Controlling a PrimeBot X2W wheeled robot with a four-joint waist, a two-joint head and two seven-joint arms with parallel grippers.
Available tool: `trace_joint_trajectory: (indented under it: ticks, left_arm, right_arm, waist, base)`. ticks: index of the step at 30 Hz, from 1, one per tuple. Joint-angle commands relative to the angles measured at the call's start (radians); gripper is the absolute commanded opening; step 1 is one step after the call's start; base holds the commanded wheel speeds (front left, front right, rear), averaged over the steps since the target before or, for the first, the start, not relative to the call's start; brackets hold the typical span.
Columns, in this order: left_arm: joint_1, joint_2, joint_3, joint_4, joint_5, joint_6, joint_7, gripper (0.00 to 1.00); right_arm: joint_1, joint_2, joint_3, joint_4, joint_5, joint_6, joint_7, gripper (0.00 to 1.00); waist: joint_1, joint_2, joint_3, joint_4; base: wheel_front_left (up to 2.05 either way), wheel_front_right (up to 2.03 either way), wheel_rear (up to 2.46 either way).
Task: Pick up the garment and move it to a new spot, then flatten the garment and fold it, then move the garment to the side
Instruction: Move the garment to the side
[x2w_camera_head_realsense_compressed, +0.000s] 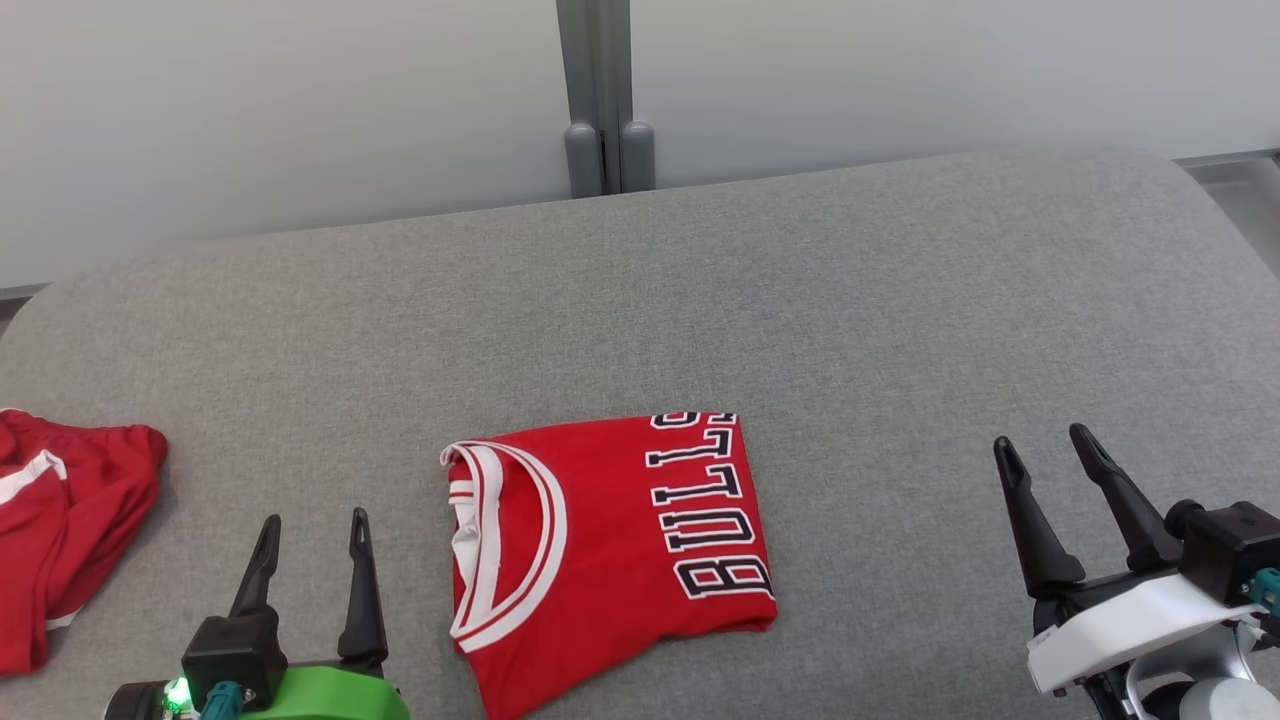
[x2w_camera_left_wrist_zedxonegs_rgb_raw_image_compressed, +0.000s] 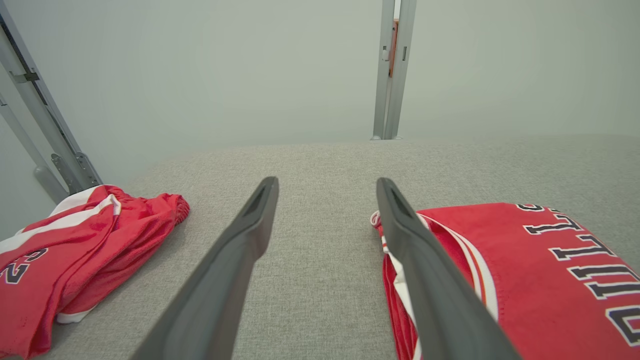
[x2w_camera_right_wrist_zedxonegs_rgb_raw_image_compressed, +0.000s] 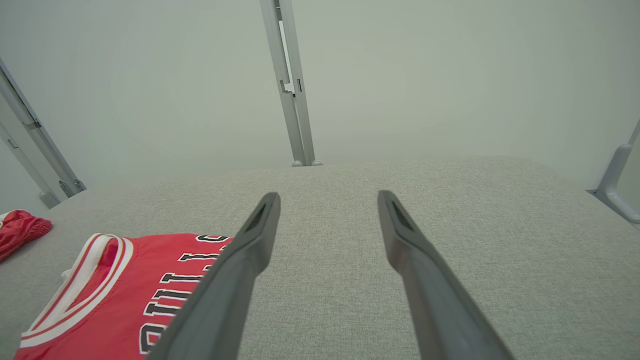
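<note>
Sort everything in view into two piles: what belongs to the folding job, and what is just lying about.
Job: folded red jersey, centre of the grey surface; left pincer, open; right pincer, open.
Lying about: crumpled red garment at the left edge; grey post behind the surface.

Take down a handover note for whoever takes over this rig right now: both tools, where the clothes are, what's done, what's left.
Left tool: open, empty, just left of the folded red jersey with white-trimmed neck.
Right tool: open, empty, well off to the jersey's right.
Jersey lies on the grey fabric tabletop, front centre; a crumpled red and white garment sits at far left.
Done: jersey looks flattened and folded.
Left: move it to the side.
</note>
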Motion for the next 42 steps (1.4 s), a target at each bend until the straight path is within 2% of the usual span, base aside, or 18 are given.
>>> trace_joint_trajectory:
  ticks: [1,16,23,31,34,41,42]
  left_arm:
    - [0.011,0.004,0.000,0.003,-0.005,-0.002,-0.001,1.00]
    - [-0.027,0.009,0.002,0.005,0.000,0.000,-0.010,1.00]
    - [-0.110,-0.003,0.004,-0.031,0.025,-0.011,-0.019,1.00]
    - [-0.219,-0.041,0.000,-0.044,0.057,-0.034,-0.029,1.00]
    - [-0.254,-0.059,0.003,-0.041,0.072,-0.046,-0.028,1.00]
    - [-0.283,-0.080,0.036,-0.043,0.107,-0.070,-0.029,1.00]
    - [-0.282,-0.082,0.043,-0.043,0.113,-0.072,-0.029,1.00]
  right_arm:
    - [0.015,0.002,-0.001,-0.005,0.002,0.000,0.004,1.00]
    - [0.001,-0.006,-0.012,-0.010,-0.006,0.000,0.010,1.00]
    - [-0.054,-0.017,0.029,0.015,0.006,0.000,0.036,1.00]
    - [-0.163,-0.004,0.179,0.154,0.054,0.000,0.037,1.00]
    - [-0.223,0.012,0.237,0.245,0.071,0.000,0.023,1.00]
    - [-0.312,0.039,0.308,0.424,0.097,0.000,0.064,1.00]
    - [-0.314,0.040,0.320,0.448,0.101,0.000,0.082,0.80]
  waist:
    - [0.0000,0.0000,0.000,0.000]
    - [0.0000,0.0000,0.021,0.007]
    - [0.0000,0.0000,0.115,0.059]
    - [0.0000,0.0000,0.232,0.141]
    - [0.0000,0.0000,0.273,0.167]
    - [0.0000,0.0000,0.313,0.180]
    - [0.0000,0.0000,0.316,0.176]
  base:
    - [0.00,0.00,0.00]
    - [0.00,0.00,0.00]
    - [0.00,0.00,0.00]
    - [0.00,0.00,0.00]
    - [0.00,0.00,0.00]
    - [0.00,0.00,0.00]
    - [0.00,0.00,0.00]
